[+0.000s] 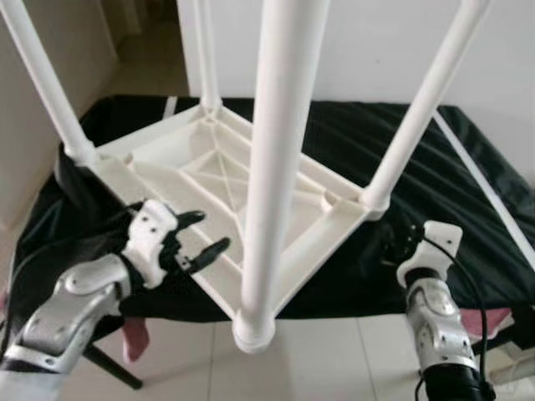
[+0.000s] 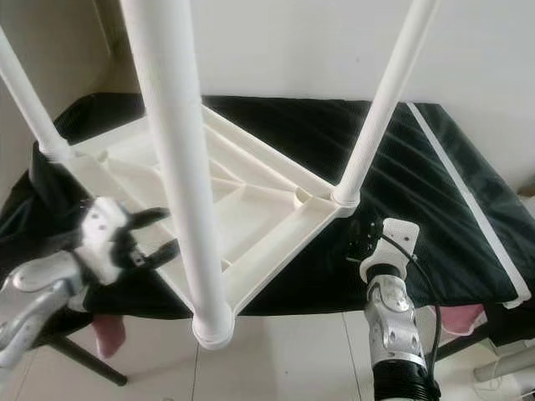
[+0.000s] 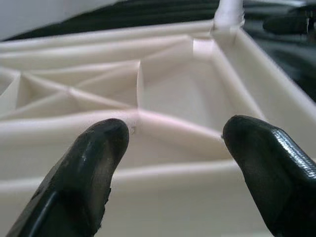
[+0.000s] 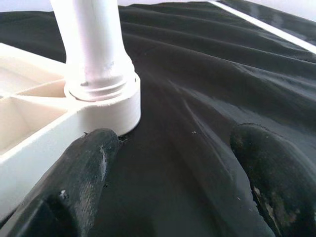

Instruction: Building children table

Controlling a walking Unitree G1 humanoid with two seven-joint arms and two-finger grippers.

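White plastic children's table [image 1: 226,180], upside down on the black-draped bench [image 1: 435,159], looks light, stiff, slick: my left hand [image 1: 196,238] and right hand [image 4: 173,173], both open and empty, should grip its rim.

You had no readable text, label, brand, number or sign anywhere in these views. The white plastic table top [image 1: 209,180] and its legs [image 1: 272,167] were plain, the black cloth [image 2: 401,167] under them carried nothing printed, and the wall behind was bare.
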